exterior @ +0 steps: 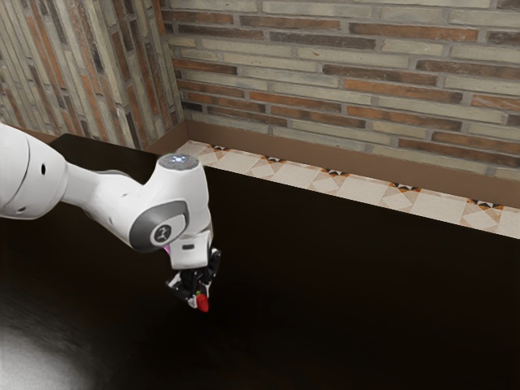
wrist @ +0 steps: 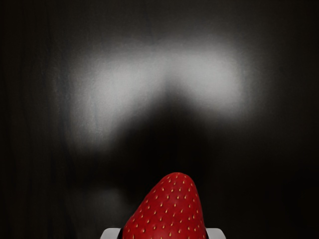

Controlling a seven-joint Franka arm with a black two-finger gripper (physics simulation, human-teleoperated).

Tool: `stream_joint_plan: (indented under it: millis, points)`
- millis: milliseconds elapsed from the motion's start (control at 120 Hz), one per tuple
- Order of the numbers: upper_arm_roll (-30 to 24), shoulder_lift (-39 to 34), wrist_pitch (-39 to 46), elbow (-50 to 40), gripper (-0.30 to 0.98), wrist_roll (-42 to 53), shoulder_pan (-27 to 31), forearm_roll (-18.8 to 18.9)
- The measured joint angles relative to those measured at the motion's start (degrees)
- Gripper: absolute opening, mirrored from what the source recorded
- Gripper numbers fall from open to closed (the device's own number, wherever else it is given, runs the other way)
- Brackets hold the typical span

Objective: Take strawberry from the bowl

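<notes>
The gripper [exterior: 201,297] is clamping the strawberry [exterior: 203,305] from both sides, its fingers [wrist: 217,234] pressing on the fruit's flanks. In the exterior view, the berry is hanging toward seven o'clock from the picture's centre, at the fingertips, near the dark tabletop [exterior: 349,292]; whether it is touching the wood, I cannot tell. The step now seems to be setting it down; doing that well is meaning an even, light squeeze, a slow straight descent, and opening only once the wood is bearing the fruit. Letting go early is risking a roll. The tapered tip is pointing out from between the fingers, toward five o'clock in the exterior view, with the green leafy end facing eleven. The long axis is running steeply, leaning slightly off upright.
</notes>
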Motion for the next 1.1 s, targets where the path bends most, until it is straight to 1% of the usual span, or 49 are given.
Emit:
stream_joint_plan:
  millis: [83,158,233,350,417,467,533,592,642,733,783,858,900,983,1100]
  points:
    - [0.00,0.55,0.58,0.05,0.13,-1.37,-0.06,-0.02]
    - [0.00,0.41,0.81,0.16,0.29,-2.43,-0.07,-0.08]
    - [0.00,-0.04,0.96,0.29,0.41,-3.36,-0.04,-0.12]
    - [0.00,-3.59,0.88,2.50,0.53,-4.69,-0.16,-0.13]
    - [0.24,-5.11,-1.11,8.54,0.57,-6.37,-0.52,-0.16]
    - [1.15,-6.11,-4.64,15.47,0.59,-9.09,-1.44,-0.15]
    - [3.29,-7.05,-12.64,27.68,0.62,-14.60,-3.56,-0.12]
    - [4.56,-9.87,-19.04,33.08,0.63,-19.80,-4.80,0.05]
    - [5.38,-11.37,-23.61,35.38,0.65,-23.96,-3.71,0.21]
    - [5.82,-12.78,-32.64,39.18,0.66,-32.12,4.96,0.44]
    - [6.33,-13.43,-36.45,39.74,0.67,-36.52,7.62,0.53]
    - [8.74,-11.27,-40.93,41.28,0.67,-42.47,7.51,0.36]
    - [9.22,-9.84,-42.94,43.29,0.67,-45.47,8.06,0.25]
    - [8.23,-9.82,-45.92,44.46,0.68,-50.91,9.30,0.09]
    - [7.33,-10.96,-48.49,43.57,0.68,-57.29,7.50,-0.02]
